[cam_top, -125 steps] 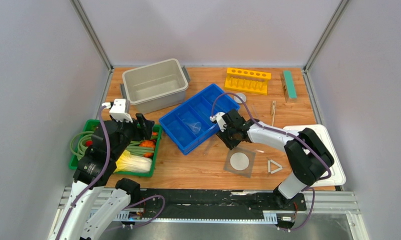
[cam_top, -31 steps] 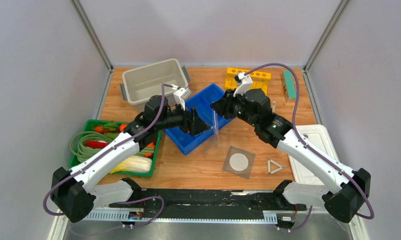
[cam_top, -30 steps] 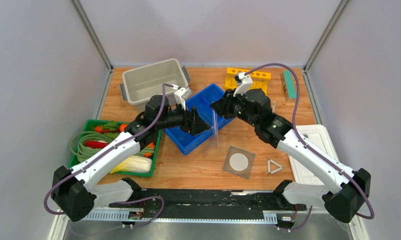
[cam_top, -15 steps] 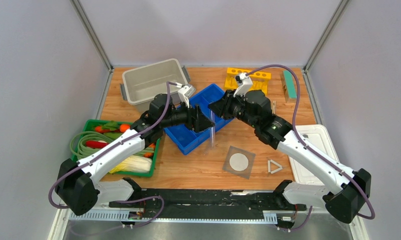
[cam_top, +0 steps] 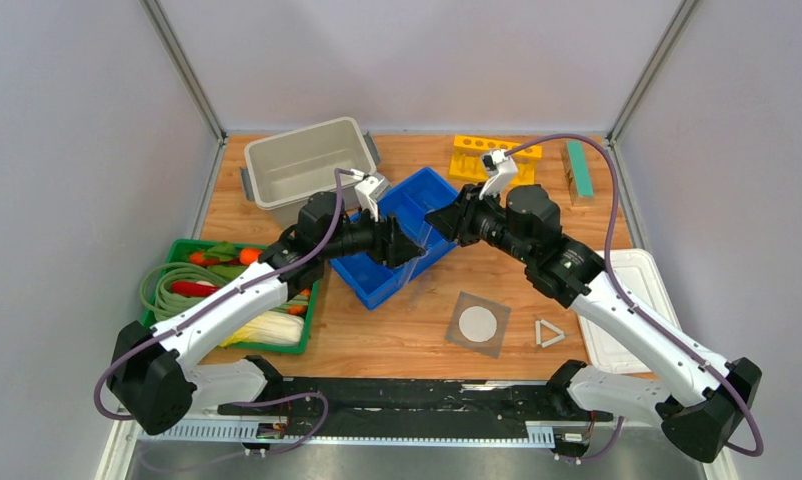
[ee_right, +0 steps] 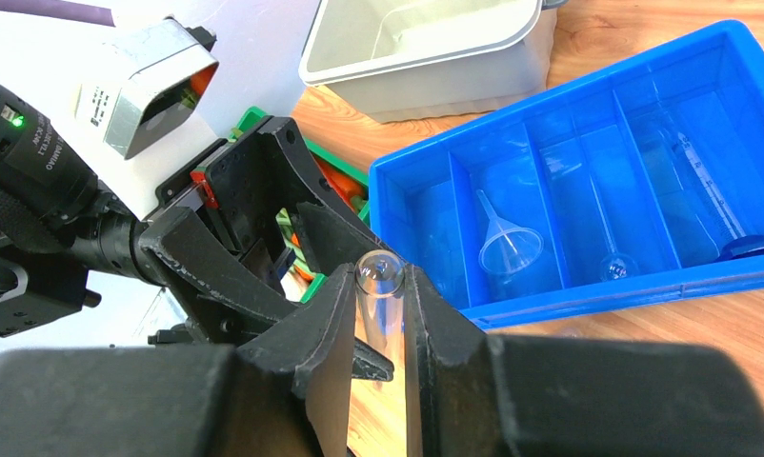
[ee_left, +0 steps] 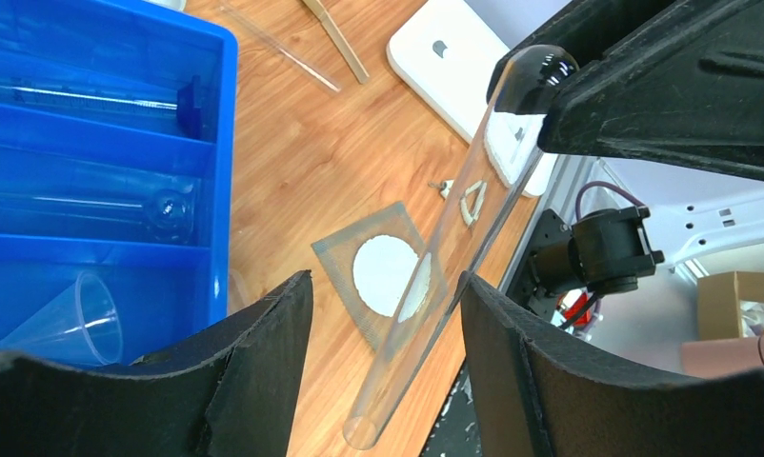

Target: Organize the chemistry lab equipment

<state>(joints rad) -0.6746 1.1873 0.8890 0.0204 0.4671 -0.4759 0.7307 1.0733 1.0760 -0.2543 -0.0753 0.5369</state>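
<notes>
Slanting clear tube [ee_left: 454, 228], round tip pinched by right end effector [ee_right: 380, 286], mouth inside gaping left end effector [ee_left: 386, 286]

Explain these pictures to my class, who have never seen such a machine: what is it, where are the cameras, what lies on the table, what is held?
Two robot arms stand at the near edge of a table. One picture looks down from above; the others come from a camera on each wrist. The right fingers grip a clear test tube near its rounded end; the left fingers stand open either side of it. Lying about: a blue tray holding a funnel, a mesh square, a white triangle, a grey tub.
</notes>
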